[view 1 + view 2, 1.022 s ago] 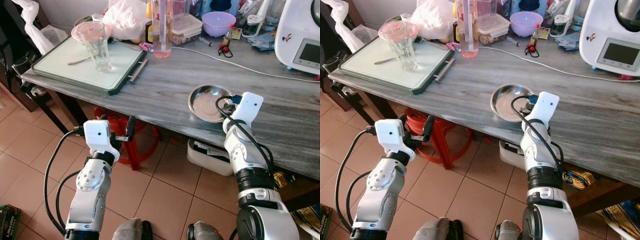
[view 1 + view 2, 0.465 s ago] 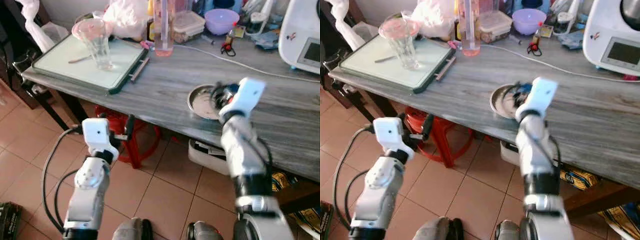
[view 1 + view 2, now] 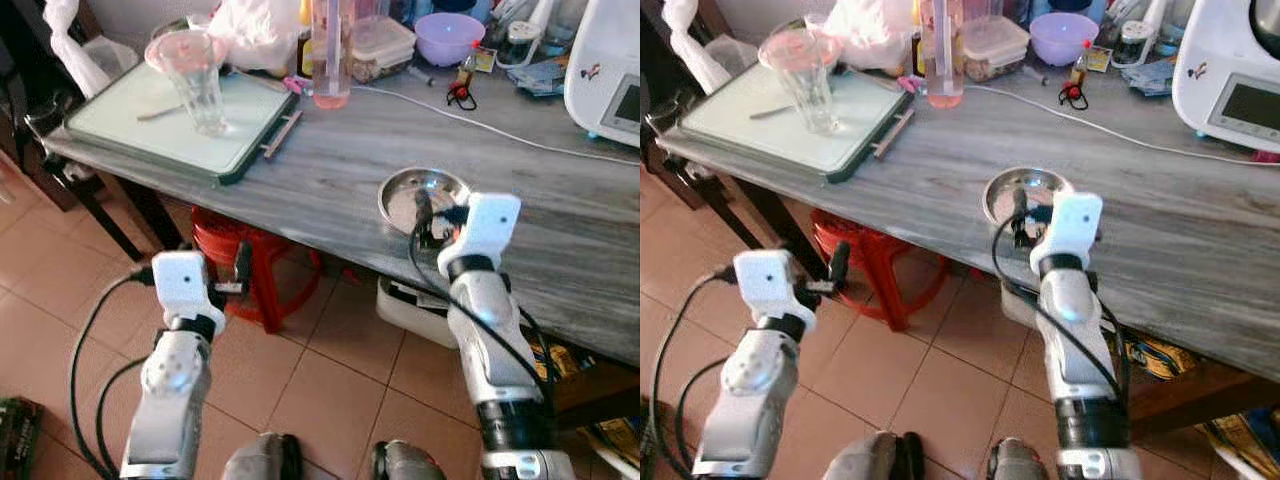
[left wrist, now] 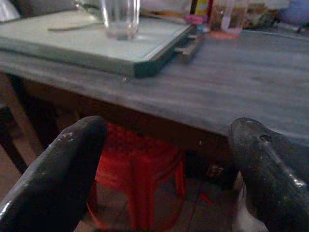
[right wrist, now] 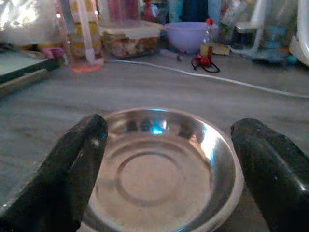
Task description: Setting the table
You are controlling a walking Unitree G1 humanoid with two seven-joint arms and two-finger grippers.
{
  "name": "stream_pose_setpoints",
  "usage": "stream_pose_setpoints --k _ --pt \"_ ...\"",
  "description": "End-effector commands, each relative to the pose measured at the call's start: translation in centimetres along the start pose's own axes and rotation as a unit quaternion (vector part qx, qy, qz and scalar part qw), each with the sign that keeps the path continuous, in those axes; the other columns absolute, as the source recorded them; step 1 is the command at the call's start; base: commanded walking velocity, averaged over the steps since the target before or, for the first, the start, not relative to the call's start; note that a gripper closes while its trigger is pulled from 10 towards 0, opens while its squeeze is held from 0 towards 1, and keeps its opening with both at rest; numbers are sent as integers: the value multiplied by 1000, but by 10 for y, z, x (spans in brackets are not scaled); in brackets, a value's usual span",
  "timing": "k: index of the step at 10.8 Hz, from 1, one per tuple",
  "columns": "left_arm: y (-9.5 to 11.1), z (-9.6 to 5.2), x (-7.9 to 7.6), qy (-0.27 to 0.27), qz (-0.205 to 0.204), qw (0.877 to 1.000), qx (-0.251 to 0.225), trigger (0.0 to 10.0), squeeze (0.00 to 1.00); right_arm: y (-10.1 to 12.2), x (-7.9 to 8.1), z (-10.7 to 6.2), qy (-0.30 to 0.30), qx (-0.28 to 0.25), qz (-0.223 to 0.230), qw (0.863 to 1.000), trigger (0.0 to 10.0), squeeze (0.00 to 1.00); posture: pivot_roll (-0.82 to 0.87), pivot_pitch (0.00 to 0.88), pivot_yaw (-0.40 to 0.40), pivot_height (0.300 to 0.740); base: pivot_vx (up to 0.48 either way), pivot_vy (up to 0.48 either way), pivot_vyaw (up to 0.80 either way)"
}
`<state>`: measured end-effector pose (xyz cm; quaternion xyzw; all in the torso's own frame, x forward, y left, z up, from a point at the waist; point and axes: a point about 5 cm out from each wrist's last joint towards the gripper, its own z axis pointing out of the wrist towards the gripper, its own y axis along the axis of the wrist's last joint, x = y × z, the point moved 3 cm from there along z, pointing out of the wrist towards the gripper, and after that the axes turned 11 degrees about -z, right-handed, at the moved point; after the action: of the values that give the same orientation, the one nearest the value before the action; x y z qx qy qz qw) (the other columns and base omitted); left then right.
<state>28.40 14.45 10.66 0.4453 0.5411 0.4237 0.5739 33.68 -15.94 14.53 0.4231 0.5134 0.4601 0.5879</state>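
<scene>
A round steel plate (image 3: 421,192) lies on the grey table (image 3: 330,170) near its front edge. My right gripper (image 3: 436,214) is open at the plate's near rim, and in the right wrist view the plate (image 5: 164,169) lies between the two black fingers (image 5: 72,169). A clear drinking glass (image 3: 201,86) and a spoon (image 3: 160,113) sit on a green tray (image 3: 160,135) at the table's left end. My left gripper (image 3: 228,280) is open and empty, in front of the table's front edge; its wrist view looks at the tray (image 4: 96,46) and glass (image 4: 119,17).
A red plastic stool (image 3: 245,262) stands under the table in front of the left gripper. Along the table's back are a tall pink-bottomed container (image 3: 331,50), a purple bowl (image 3: 445,35), a food box (image 3: 383,47), a white appliance (image 3: 612,70) and a white cable (image 3: 480,125).
My right gripper has risen and shifted a little toward the plate's near side. The left arm has sunk a little lower. The plate has stayed in place.
</scene>
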Motion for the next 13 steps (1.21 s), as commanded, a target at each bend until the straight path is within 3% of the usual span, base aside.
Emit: stream_pose_setpoints --k 1,2,3,4,5,7,8,10,11,13 --pt "19 7 -5 -10 7 1000 -22 10000 0 19 2 -1 17 -37 -18 999 10000 1000 39 112 60 740 0 0 0" --pt "25 10 -4 -7 5 1000 -27 10000 0 22 -1 -3 18 -44 -24 999 10000 1000 36 96 62 740 0 0 0" --pt "22 11 1 -6 9 999 -30 10000 0 15 2 -8 24 -50 -43 998 10000 0 25 100 67 740 0 0 0" --pt "23 13 10 16 9 999 -32 10000 0 13 -1 -11 6 -39 -47 998 10000 0 15 90 60 740 0 0 0" --pt "27 12 4 -1 9 999 -37 10000 0 21 -1 -15 20 -60 -68 996 10000 0 18 81 56 740 0 0 0" --pt "19 10 -4 -17 -1 999 -29 10000 0 8 -18 -6 -46 -24 -106 993 10000 0 23 48 60 740 0 0 0" --pt "18 10 -2 -16 6 999 -29 10000 0 6 -19 -4 -46 -20 -121 991 10000 0 24 39 62 740 0 0 0" --pt "21 11 0 -16 3 999 -27 10000 0 4 -13 -9 -34 -8 -59 998 10000 0 15 63 56 740 0 0 0" --pt "15 7 2 -13 -6 1000 -16 10000 0 7 -2 -19 22 -34 -54 998 10000 0 10 65 55 740 0 0 0" --pt "10 6 -4 -25 -6 1000 -7 10000 0 13 -5 -19 14 -52 -57 997 10000 0 19 53 63 740 -120 0 0"
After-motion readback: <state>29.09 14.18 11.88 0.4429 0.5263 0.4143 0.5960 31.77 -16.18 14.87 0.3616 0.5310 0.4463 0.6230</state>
